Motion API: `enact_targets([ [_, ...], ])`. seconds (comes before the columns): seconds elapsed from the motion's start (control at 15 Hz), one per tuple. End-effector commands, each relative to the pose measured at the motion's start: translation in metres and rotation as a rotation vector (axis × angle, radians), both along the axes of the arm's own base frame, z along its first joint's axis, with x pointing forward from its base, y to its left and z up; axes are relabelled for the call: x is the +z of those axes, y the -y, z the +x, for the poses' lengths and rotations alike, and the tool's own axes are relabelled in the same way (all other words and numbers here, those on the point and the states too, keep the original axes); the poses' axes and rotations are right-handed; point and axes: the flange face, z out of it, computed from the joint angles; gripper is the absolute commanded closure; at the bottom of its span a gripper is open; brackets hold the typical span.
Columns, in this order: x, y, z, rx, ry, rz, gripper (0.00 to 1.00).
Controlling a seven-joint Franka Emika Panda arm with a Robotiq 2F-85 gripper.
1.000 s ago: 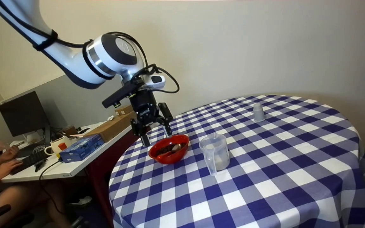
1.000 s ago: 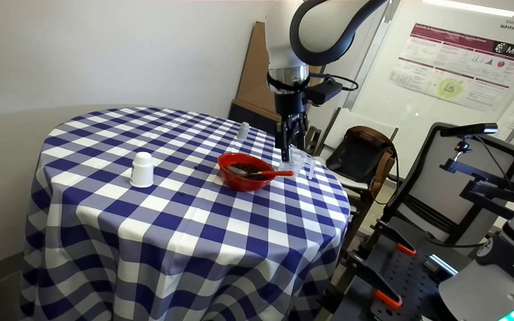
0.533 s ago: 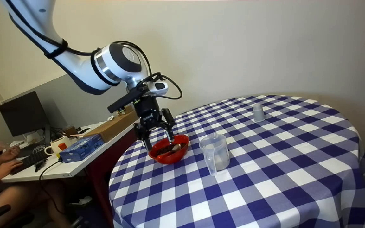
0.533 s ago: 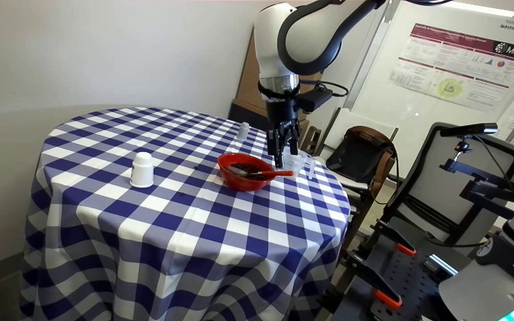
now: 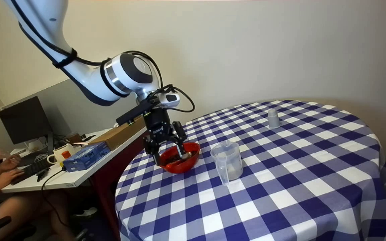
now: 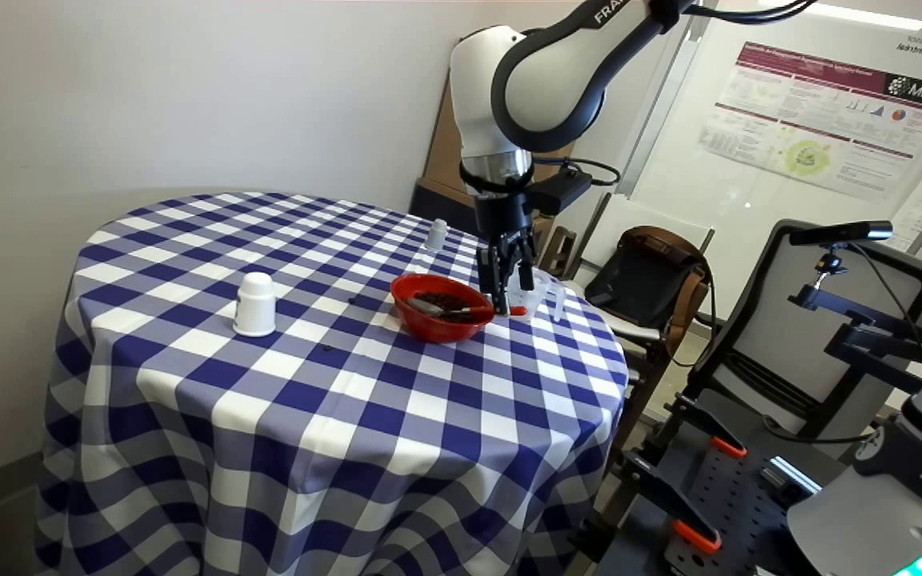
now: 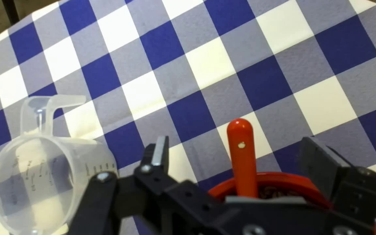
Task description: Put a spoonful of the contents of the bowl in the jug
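The spoon [image 7: 243, 160] is what must be taken hold of: its pale head lies in the red bowl [image 6: 434, 330], among the contents [image 6: 445, 300], and its red handle leans out over the bowl's rim. The gripper [image 7: 235, 143] stands at that rim, spread wide and holding nothing, with the handle between its fingers [image 7: 318, 165] and a gap on each side in the wrist view; whether they are low enough to pinch it, I cannot tell.

The handle looks like smooth, stiff plastic — light, I'd judge, and slim and rounded, so it could roll or twist once pinched. The best hold is probably the straight stretch just outside the bowl's rim: closer in, a finger may catch the rim and drag the bowl along the table [image 5: 280, 187]; right at the tip, the loaded head would have too much leverage. The contents look like loose, dark, small pieces, likely dry and quick to spill, so the lift wants a level spoon and a firm squeeze. The jug [image 5: 228, 164], upright near the bowl and apart from it, looks thin and light — a knock from the spoon could shift it.
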Motion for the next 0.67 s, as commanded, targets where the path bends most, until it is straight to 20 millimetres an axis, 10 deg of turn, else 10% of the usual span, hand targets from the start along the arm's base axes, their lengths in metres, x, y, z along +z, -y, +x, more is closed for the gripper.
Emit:
enact_targets([
  [0.0,-0.0098,-0.0020,0.0063,0.011,0.017,0.013,0.00],
  [0.6,-0.0181,-0.0044,0.0074,0.027,0.033,0.032,0.80],
])
